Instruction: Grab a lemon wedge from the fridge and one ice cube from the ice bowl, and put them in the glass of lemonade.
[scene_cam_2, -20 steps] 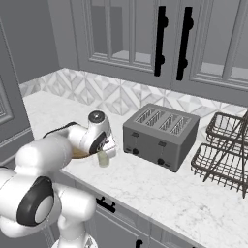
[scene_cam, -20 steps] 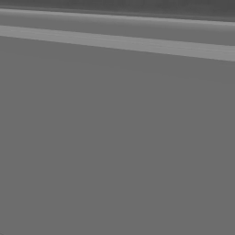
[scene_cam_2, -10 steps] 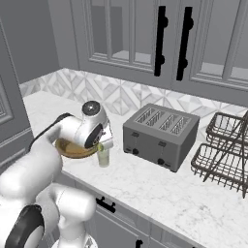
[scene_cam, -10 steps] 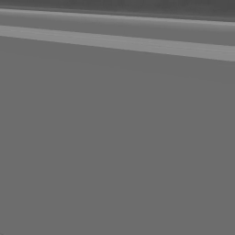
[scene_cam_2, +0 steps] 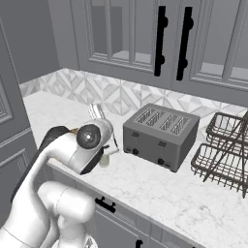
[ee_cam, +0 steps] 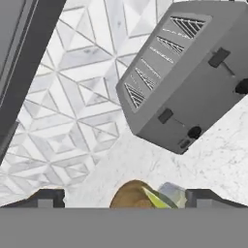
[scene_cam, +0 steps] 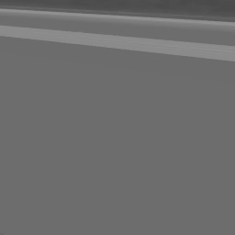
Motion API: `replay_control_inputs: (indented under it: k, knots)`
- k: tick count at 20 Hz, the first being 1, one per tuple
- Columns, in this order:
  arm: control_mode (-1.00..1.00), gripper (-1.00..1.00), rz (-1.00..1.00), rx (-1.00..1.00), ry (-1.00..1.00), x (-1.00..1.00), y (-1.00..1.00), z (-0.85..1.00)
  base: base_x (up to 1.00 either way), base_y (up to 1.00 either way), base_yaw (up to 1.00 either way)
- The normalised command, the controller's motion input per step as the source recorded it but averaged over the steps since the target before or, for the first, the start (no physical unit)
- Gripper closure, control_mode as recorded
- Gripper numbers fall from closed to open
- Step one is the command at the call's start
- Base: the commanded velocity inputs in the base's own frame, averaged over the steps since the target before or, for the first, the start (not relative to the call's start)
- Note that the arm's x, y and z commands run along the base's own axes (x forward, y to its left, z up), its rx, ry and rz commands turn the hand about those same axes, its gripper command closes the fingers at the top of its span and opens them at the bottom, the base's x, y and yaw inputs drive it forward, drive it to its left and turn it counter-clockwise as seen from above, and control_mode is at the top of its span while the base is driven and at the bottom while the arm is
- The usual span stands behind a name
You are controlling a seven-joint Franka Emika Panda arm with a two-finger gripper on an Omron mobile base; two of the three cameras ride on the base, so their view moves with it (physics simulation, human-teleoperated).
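A: Lemonade first: where is the glass of lemonade (scene_cam_2: pixel 103 160)?

B: On the marble counter (scene_cam_2: pixel 193 203), just left of the toaster (scene_cam_2: pixel 160 136), mostly hidden behind the arm's white wrist in the right base view. In the hand view it shows as a pale translucent rim (ee_cam: pixel 173 194) at the bottom edge.

A: Start with the big things, then.

B: Dark-grey fridge side (scene_cam_2: pixel 19 111) at the far left. Grey glass-front cabinets (scene_cam_2: pixel 145 43) with black handles hang over the counter, with a patterned tile backsplash (scene_cam_2: pixel 97 92) below them. The four-slot toaster stands mid-counter, and a dark wire rack (scene_cam_2: pixel 223 155) sits to its right.

A: And the ice bowl?

B: A sliver of tan-brown ice bowl (scene_cam_2: pixel 73 131) peeks out behind the arm; in the hand view its brown curve (ee_cam: pixel 130 195) lies low in the frame, touching or just beside the glass. I cannot make out what is inside either vessel.

A: The gripper?

B: The gripper (ee_cam: pixel 125 198) hangs above the bowl and glass, its two dark tips set well apart at the bottom corners of the hand view.

A: The lemon wedge?

B: A yellow-green lemon wedge (ee_cam: pixel 156 199) shows between the tips, over the seam of bowl and glass. Whether it touches a finger I cannot tell.
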Motion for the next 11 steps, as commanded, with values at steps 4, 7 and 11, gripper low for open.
replay_control_inputs:
  k: [4,7,11]
  knots:
    - [-1.0,-1.0,0.01,0.14,-0.51,-1.0,-0.46,1.0,0.0,0.0,0.0]
    - [-1.0,-1.0,0.04,0.19,-0.45,-1.0,-0.4,1.0,0.0,0.0,0.0]
    - [-1.0,-1.0,0.07,0.21,-0.36,-0.99,-0.31,1.0,0.0,0.0,0.0]
